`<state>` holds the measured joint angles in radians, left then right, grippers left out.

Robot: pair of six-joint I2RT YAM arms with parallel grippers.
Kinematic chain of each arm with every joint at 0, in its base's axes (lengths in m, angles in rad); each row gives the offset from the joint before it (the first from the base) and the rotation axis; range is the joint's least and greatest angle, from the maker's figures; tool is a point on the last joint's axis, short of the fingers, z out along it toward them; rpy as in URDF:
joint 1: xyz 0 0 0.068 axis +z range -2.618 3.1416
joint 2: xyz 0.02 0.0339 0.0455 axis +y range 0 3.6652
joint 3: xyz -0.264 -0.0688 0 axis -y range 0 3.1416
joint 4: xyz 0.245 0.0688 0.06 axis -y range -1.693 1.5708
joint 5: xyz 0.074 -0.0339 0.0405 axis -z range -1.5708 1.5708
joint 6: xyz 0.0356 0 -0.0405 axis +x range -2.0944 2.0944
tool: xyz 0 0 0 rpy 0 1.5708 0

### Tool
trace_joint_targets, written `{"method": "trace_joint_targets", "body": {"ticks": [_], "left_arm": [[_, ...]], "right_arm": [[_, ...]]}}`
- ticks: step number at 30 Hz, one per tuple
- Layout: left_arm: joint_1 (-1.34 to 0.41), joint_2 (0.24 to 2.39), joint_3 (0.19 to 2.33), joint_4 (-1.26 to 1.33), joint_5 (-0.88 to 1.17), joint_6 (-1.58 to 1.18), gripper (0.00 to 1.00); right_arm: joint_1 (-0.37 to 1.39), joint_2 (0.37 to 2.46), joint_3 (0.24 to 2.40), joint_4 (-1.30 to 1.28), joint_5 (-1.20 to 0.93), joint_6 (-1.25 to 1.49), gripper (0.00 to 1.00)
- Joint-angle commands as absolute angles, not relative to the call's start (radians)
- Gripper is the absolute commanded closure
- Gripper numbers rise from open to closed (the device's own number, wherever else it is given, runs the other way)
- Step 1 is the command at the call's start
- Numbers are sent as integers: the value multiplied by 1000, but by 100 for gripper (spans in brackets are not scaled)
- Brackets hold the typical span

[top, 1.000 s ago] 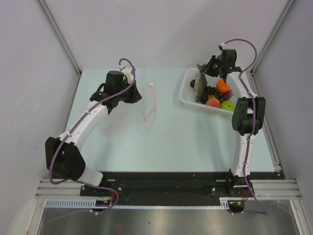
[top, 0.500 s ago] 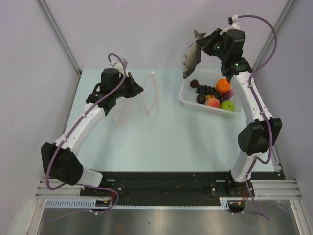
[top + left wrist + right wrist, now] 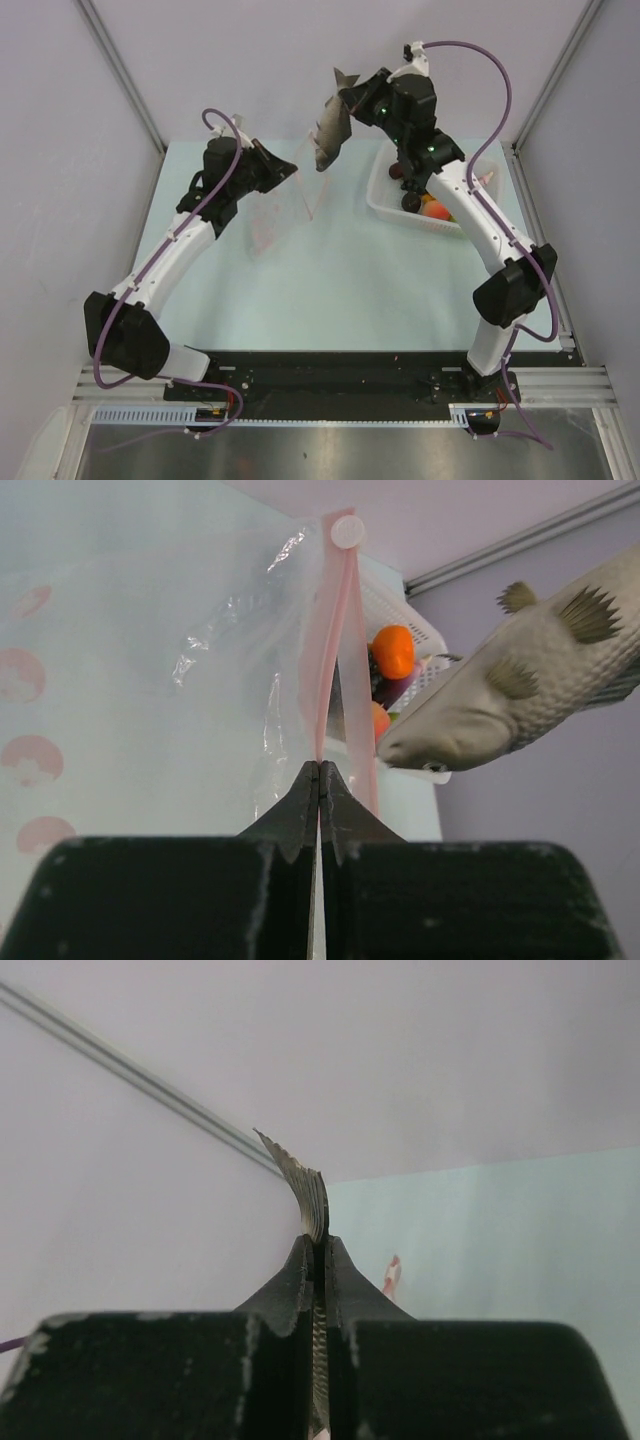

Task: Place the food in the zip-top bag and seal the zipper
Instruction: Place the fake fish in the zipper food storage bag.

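My left gripper (image 3: pixel 291 170) is shut on the rim of the clear zip-top bag (image 3: pixel 278 215) and holds it up off the table. Its pink-red zipper (image 3: pixel 318 190) faces right; in the left wrist view the two zipper strips (image 3: pixel 335 640) part slightly beyond the gripper (image 3: pixel 319 765). My right gripper (image 3: pixel 351 97) is shut on the tail fin (image 3: pixel 305 1185) of the grey fish (image 3: pixel 329 128). The fish hangs head-down just above and right of the bag's mouth, and its head shows in the left wrist view (image 3: pixel 510 700). The right gripper (image 3: pixel 316 1243) shows closed jaws.
The white perforated basket (image 3: pixel 386 205) stands at the back right, partly under the right arm. It holds the peach-red fruit (image 3: pixel 435 210) and a dark piece (image 3: pixel 408 203); the orange ball (image 3: pixel 393 650) shows in the left wrist view. Grey walls close in behind.
My right gripper has lifted the fish out of the basket and carried it left, up to the bag's mouth. My left gripper has raised the bag and turned its mouth toward the fish.
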<state>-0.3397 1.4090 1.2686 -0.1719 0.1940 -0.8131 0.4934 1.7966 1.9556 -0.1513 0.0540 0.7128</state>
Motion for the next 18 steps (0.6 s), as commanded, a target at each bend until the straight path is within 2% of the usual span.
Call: {"method": "trace_joint_targets", "body": {"ticks": [1, 7, 18], "left_arm": [[-334, 1397, 1269, -89, 198, -900, 100], [-330, 1378, 1247, -31, 199, -988, 100], [-310, 1365, 1213, -5, 204, -1060, 100]], "right_arm": [[564, 1779, 1971, -72, 147, 660, 100], [647, 1793, 1902, -25, 261, 580, 100], [733, 1819, 1904, -284, 304, 621, 100]]}}
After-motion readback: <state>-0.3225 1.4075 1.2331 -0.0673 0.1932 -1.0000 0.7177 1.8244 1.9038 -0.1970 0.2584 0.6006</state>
